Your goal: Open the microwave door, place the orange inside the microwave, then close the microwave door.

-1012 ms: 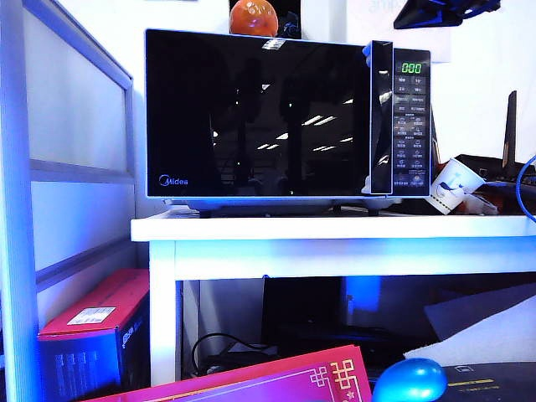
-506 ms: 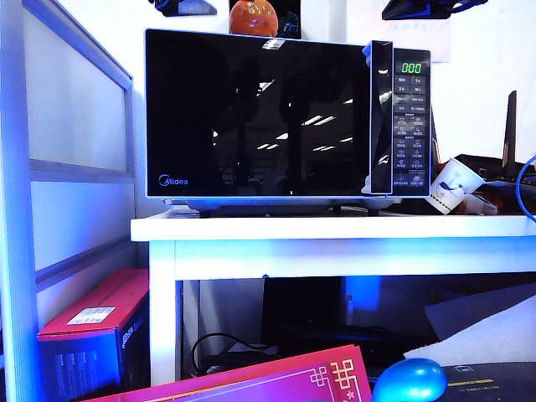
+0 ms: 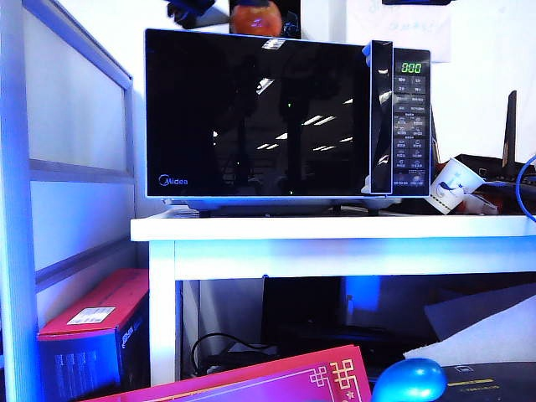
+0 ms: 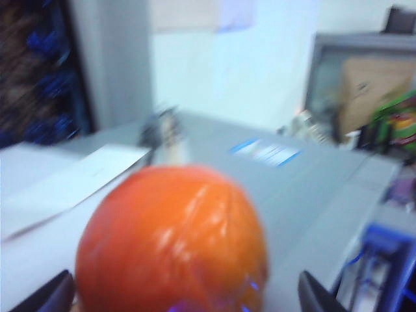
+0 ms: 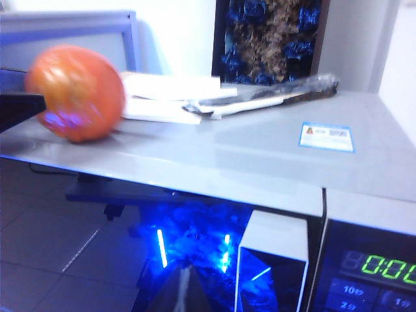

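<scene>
Orange: sits on the flat top of the microwave, toward the left half of that top and close to its front edge; round, so it has no long axis to line up with.
Microwave: stands on a white surface, its control panel and green display on the right.
Door: closed flat against the front; the task's first step looks not yet done.
Left end effector: jaws spread wide and empty; in the left wrist view the two dark fingertips stand one on each side of the orange, which fills the space directly ahead and looks very close. Whether they touch the skin cannot be told; the picture is blurred.
Left end effector, exterior view: a dark shape at the top edge, just left of the orange.
Right end effector: closed and holding nothing; only a dark sliver at the top edge, above the panel, well apart from the orange.
Key relation: the orange lies straight between the left jaws, while from the right wrist view it sits far off to the left along the top.
Nearer arm: the left, by a clear margin.
Judgement: the door's handle edge lies on the right arm's side.
</scene>
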